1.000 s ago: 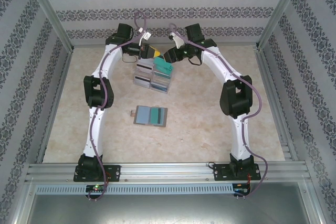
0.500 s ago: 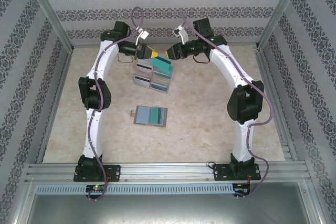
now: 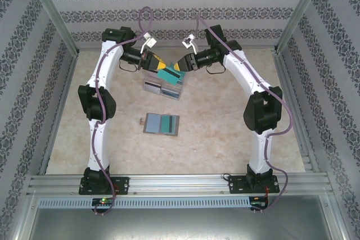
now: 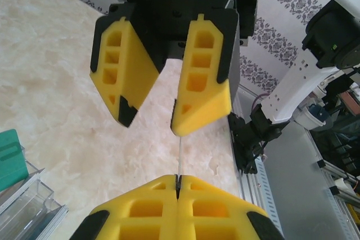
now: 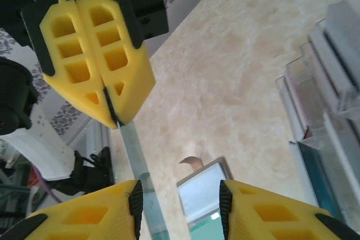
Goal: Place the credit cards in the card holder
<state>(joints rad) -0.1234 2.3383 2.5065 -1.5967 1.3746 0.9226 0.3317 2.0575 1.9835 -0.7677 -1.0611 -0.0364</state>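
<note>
Right gripper (image 3: 180,66) has narrowed around teal card (image 3: 169,73).

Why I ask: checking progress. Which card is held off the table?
The card pinched in the left pincer, up in the air; the rest sit in the clear tray or, one teal card, on the open card holder.

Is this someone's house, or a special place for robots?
Likely a robot test booth: two robot arms bolted to a metal rail, patterned panels boxing in the table, credit cards in a clear tray.
</note>
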